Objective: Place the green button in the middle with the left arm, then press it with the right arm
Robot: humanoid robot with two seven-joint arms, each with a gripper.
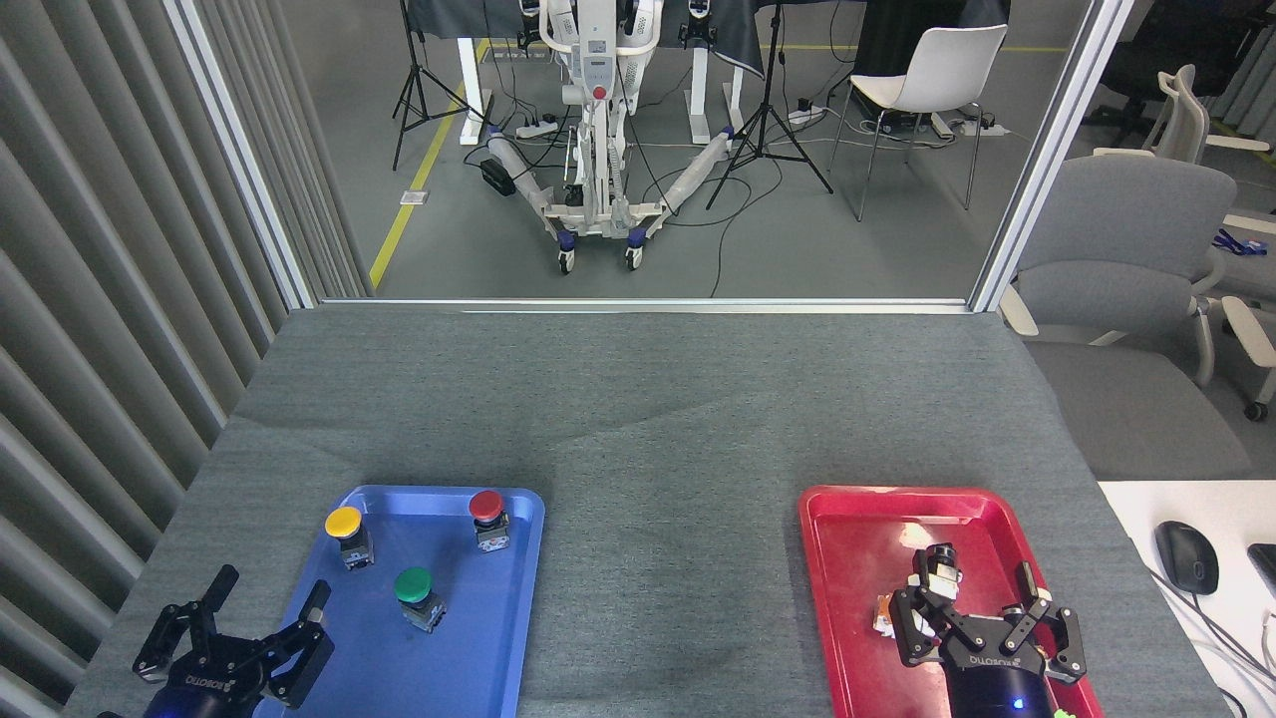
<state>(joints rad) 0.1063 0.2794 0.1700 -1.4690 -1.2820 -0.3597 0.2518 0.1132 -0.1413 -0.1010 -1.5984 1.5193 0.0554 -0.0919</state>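
Our left gripper (267, 598) hangs wide open and empty at eight o'clock from the green button (418, 596), lined up for a reach. The button stands upright in the blue tray (518, 598), the middle (668, 558) bare at its three o'clock. Our right gripper (982, 588) waits open and empty over the red tray (857, 558).

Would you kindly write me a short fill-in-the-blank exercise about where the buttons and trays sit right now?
1. The green-capped push button stands in the ____ plastic tray.
2. The red-capped button stands nearer the tray's ____ edge than the green one.
3. The black left gripper has its fingers ____.
4. The red plastic tray lies under the ____ gripper.

Missing words: blue; far; open; right
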